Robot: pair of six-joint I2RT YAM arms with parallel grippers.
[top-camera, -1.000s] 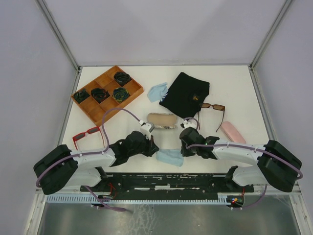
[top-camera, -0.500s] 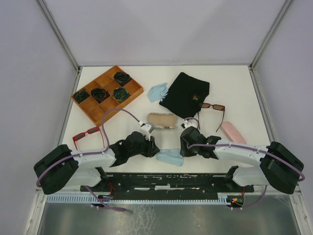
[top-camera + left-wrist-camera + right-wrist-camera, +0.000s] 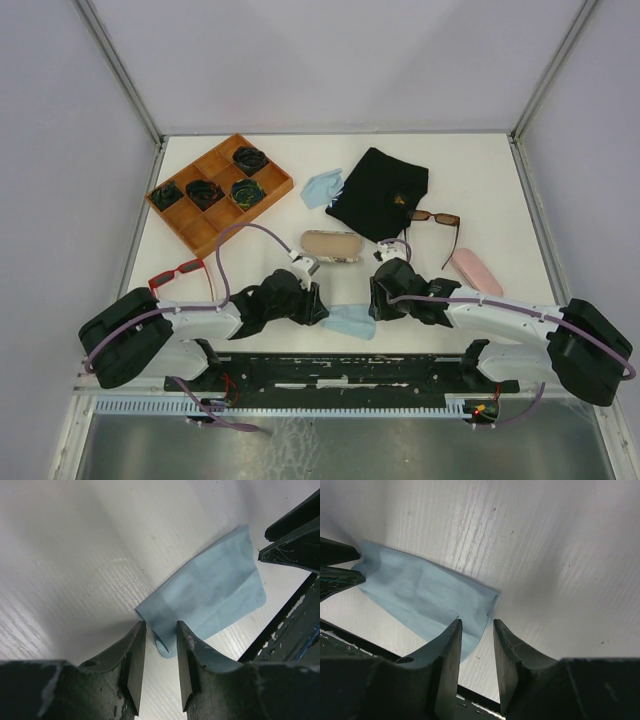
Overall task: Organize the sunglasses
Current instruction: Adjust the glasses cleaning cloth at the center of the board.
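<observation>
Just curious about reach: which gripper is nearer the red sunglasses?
Left. The left gripper sits right of the red sunglasses, at the blue cloth; the right gripper is across the cloth, farther.

Bright, even overhead light; the top view is sharp; in both wrist views the white table (image 3: 75, 540) carries soft grey shadows and pale sheen

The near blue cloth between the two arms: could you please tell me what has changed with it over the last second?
The left hand and the right hand have both opened, letting go of the near blue cloth, which has not shifted. The red sunglasses and the brown sunglasses stayed where they were.
</observation>
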